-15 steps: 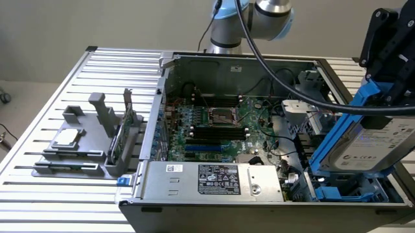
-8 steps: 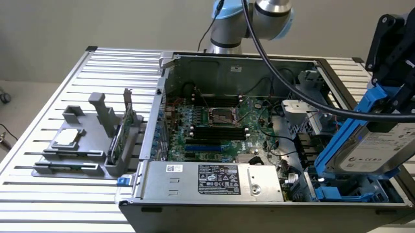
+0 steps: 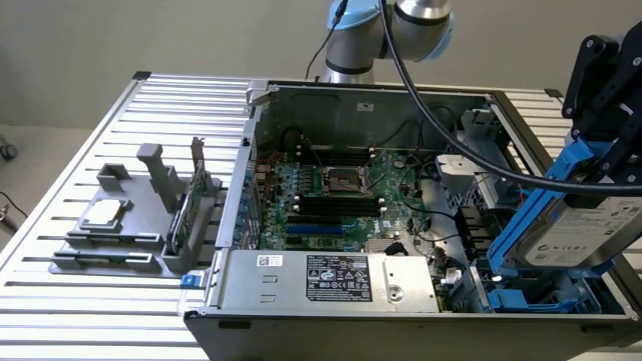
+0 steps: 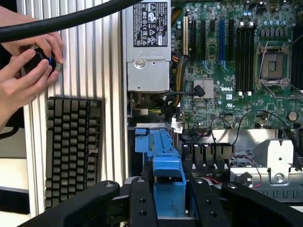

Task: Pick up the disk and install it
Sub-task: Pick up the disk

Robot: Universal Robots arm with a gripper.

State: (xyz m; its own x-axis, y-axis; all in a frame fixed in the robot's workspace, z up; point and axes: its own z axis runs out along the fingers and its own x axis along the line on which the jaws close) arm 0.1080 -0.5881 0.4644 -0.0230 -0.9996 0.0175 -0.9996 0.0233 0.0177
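The tool [image 3: 602, 177] is clamped on the disk [image 3: 573, 229], its two black fingers [image 4: 142, 203] pressing the blue rails from either side. The disk hangs tilted under the tool, over the near corner of the open case [image 3: 351, 98] on the exterior view's right. There is free air around its upper edges. Straight below the tool sits one blue bay [image 3: 522, 299], open upward. The disk's lower edge is close to the bay's rim, and I cannot tell whether they touch.

Next to the bay, further from the tool, one power box [image 3: 331, 278] runs along the case's front edge, with only a narrow, wire-filled gap between them. Past that the board [image 3: 341, 195] lies flat on the case floor, well clear of the tool. One thick black cable [image 4: 71, 19] crosses the space in front of the tool.

Outside the case wall, far from the tool, the slatted worktop [image 3: 60, 301] carries one grey fixture [image 3: 131, 226] with one chip [image 3: 105, 214]. One keyboard [image 4: 71, 151] lies beside the case, and two hands [image 4: 23, 85] hold a small black object at the worktop's edge
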